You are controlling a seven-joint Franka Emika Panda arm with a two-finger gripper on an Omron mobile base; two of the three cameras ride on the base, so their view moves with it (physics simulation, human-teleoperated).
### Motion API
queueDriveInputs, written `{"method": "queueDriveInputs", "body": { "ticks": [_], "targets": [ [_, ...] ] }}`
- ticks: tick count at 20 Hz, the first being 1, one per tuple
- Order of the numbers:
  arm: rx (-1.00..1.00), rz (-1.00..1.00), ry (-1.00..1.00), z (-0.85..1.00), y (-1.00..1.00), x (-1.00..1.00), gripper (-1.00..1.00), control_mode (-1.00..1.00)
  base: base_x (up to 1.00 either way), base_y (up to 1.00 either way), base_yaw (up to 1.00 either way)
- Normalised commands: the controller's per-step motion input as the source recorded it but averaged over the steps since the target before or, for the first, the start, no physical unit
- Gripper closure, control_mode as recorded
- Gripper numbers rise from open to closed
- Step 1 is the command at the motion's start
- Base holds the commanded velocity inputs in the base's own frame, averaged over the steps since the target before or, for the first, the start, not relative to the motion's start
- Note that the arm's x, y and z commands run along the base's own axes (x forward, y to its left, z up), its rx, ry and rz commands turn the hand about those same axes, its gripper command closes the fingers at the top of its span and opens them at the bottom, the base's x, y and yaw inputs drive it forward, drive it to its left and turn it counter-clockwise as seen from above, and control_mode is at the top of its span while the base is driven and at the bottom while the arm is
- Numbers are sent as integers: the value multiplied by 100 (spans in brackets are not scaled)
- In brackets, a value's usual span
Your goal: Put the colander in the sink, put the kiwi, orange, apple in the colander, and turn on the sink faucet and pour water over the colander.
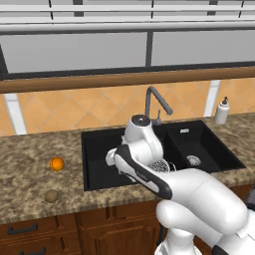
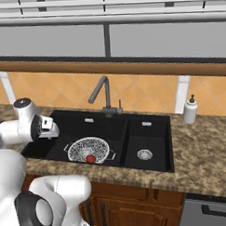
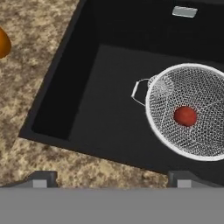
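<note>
Hand view is showing the claw [image 3: 111, 177] standing open and empty, the orange [image 3: 2, 42] at ten o'clock looking firm, smooth, roll-prone: grip across its widest middle.

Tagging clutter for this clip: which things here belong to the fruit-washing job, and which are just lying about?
Job:
colander in the sink
apple inside the colander
orange on the counter
kiwi on the counter
faucet
open gripper

Lying about:
soap bottle
</note>
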Motion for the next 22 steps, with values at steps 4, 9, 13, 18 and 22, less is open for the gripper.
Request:
{"method": "queueDriveInputs", "body": {
  "ticks": [4,9,13,18,22],
  "targets": [
    [2,3,-10,26,67,0,-100,-100,0,0,0],
    [5,0,-3,30,61,2,-100,-100,0,0,0],
    [14,0,3,26,59,11,-100,-100,0,0,0],
    [12,0,17,11,59,33,-100,-100,0,0,0],
    [0,0,12,-10,58,40,-100,-100,0,0,0]
  ]
}}
